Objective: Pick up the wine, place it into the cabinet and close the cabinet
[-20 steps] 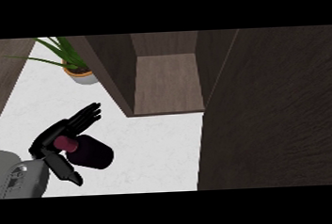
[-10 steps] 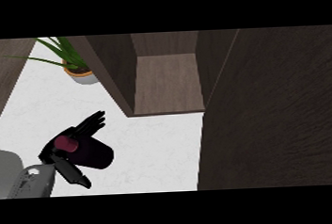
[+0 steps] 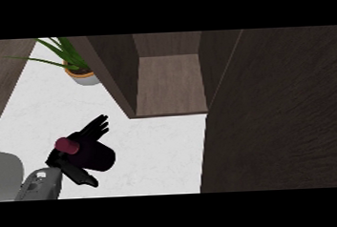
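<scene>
A white, faintly marbled bench [image 3: 151,145] fills the middle of the head view, with dark wood rising on both sides and an open cabinet [image 3: 168,82] standing at its far edge.

The wine [image 3: 94,156] is a dark bottle with a deep red cap, standing on the near left part of the bench, with the left hand open around it. The cap end points up, and the dark body bulges out toward the right of the hand. The fingers [image 3: 94,127] are stretched out straight behind the bottle, with their tips fanning upward toward the far edge, and the thumb reaches down below the bottle toward the near edge. The grey forearm [image 3: 39,185] enters from the lower left corner of the view.

The cabinet is well apart from the bottle, further back and to the right; its inside shows a bare brown wooden shelf between dark side walls. Its dark door [image 3: 277,110] stands open and covers the whole right side of the view, down to the near edge. At the far left corner of the bench, a potted plant [image 3: 74,64] with long green leaves stands just beside the cabinet's left wall.
</scene>
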You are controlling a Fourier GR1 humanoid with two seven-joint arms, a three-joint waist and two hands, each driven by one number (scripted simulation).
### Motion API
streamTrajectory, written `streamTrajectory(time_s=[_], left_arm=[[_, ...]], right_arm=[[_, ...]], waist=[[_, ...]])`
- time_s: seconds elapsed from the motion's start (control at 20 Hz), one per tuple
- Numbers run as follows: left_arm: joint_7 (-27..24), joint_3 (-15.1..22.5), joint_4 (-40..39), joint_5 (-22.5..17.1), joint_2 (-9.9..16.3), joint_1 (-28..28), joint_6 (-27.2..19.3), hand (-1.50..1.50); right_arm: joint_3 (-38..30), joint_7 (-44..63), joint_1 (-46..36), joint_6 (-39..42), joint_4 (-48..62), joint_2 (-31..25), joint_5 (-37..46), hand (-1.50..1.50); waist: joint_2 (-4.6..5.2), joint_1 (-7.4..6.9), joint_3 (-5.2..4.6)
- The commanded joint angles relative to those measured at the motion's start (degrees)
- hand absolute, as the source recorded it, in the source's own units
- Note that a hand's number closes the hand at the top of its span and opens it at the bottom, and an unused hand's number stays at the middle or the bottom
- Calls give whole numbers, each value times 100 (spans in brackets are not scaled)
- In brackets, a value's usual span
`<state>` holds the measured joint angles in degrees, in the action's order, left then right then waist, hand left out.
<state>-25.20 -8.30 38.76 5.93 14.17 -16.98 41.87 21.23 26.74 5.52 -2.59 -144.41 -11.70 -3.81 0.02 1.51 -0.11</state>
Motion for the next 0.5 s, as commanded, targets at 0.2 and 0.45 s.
streamTrajectory(time_s=[0.2,0.45], left_arm=[[-86,-211,-690,-483,-79,-315,665,-150],[-151,-79,-644,-537,-319,-157,634,-150]], right_arm=[[131,757,363,-140,-1514,-124,-230,-150],[-87,639,490,25,-1568,-253,-451,-150]], waist=[[-14,24,-2],[-28,-2,5]])
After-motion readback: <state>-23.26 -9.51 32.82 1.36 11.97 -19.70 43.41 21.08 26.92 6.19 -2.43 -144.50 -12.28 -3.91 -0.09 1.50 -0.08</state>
